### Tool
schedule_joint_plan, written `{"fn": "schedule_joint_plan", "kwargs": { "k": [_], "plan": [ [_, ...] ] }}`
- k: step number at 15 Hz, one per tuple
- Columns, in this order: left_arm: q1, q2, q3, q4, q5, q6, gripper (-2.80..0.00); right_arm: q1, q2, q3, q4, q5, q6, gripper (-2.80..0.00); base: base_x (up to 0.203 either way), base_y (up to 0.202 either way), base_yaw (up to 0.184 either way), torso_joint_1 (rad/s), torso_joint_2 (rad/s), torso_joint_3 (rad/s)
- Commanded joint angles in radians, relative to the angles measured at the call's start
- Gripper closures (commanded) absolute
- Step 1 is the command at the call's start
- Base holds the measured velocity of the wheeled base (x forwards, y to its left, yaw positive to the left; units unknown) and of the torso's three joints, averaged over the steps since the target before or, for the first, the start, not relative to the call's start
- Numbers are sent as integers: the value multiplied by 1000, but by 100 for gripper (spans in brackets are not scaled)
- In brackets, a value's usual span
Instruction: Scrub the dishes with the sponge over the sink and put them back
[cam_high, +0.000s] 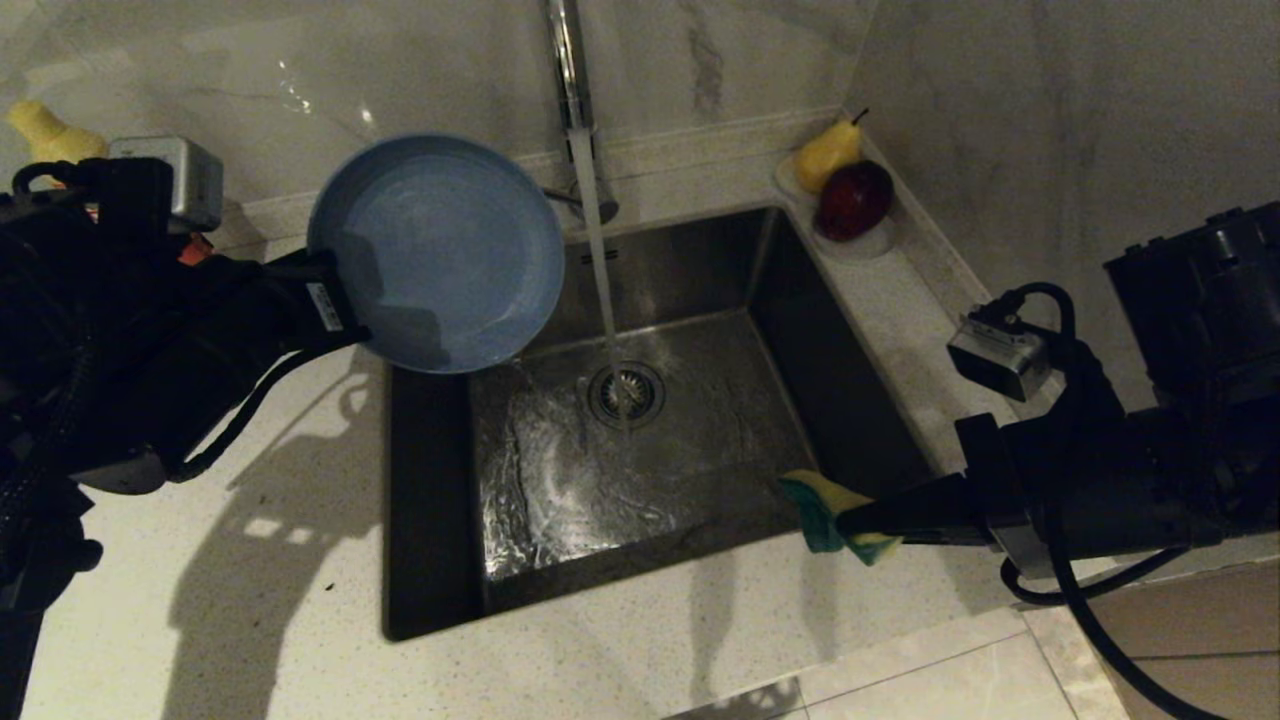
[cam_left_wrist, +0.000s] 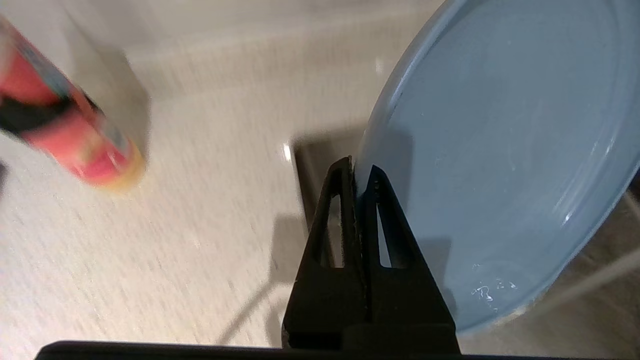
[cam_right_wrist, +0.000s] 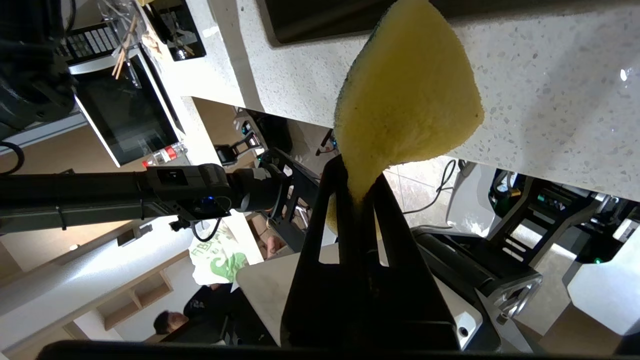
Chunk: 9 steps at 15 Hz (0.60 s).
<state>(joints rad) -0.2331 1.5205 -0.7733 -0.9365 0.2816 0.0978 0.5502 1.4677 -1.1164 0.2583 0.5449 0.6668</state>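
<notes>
1. A pale speckled stone counter (cam_high: 250, 560) wraps a brushed-steel sink (cam_high: 700, 270) set against a marbled wall; in the head view the basin fills the middle of the frame, and a tall chrome tap (cam_high: 566, 60) at top centre runs a thin stream onto the round drain (cam_high: 627, 393).
2. The left gripper (cam_high: 335, 305), at centre left, has its jaws pressed together on the rim of the slate-blue bowl (cam_high: 437, 252). The bowl stands tilted, overhanging the sink's upper-left corner, just beside the stream but apart from it.
3. The right gripper (cam_high: 850, 522), at lower right, is clamped tight on one end of the yellow and teal sponge (cam_high: 822, 505), which hangs at the sink's near right corner, well apart from the bowl.
4. Risk, as I judge it: the bowl is held only by a thin edge pinch. Once wet, and pressed by the sponge, it could pivot or slip from the jaws and drop into the basin.
5. Tilted under the tap, the bowl could also throw water onto the counter and the left arm.
6. The sponge is pinched at its end, so it may fold instead of scrubbing.
7. Hard to make out: a pear (cam_high: 828, 153) and a dark red fruit (cam_high: 853, 200) sit on a small white dish (cam_high: 872, 240) at upper right. No other bowls are in view. The left wrist view shows a blurred red cylinder (cam_left_wrist: 70, 135) that I cannot identify. A yellow object (cam_high: 45, 133) at the upper left is partly hidden by the arm.
</notes>
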Motion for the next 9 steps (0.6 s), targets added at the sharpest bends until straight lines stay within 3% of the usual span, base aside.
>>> {"fn": "schedule_joint_plan", "kwargs": {
  "k": [1,3,5,7,9],
  "plan": [
    [0,-11,25,-41,1,3,0,0,2,0,2,4,4,0,0,0,0,0,0,0],
    [0,-31,17,8,-18,-21,0,0,-13,-9,5,6,5,0,0,0,0,0,0,0],
    [0,-49,2,135,-26,-93,0,5,-29,-27,13,17,8,0,0,0,0,0,0,0],
    [-1,-101,-63,402,-66,-216,0,7,-44,-58,33,66,12,0,0,0,0,0,0,0],
    [-2,-178,-141,655,-195,-369,0,10,-51,-105,74,94,14,0,0,0,0,0,0,0]
  ]
}}
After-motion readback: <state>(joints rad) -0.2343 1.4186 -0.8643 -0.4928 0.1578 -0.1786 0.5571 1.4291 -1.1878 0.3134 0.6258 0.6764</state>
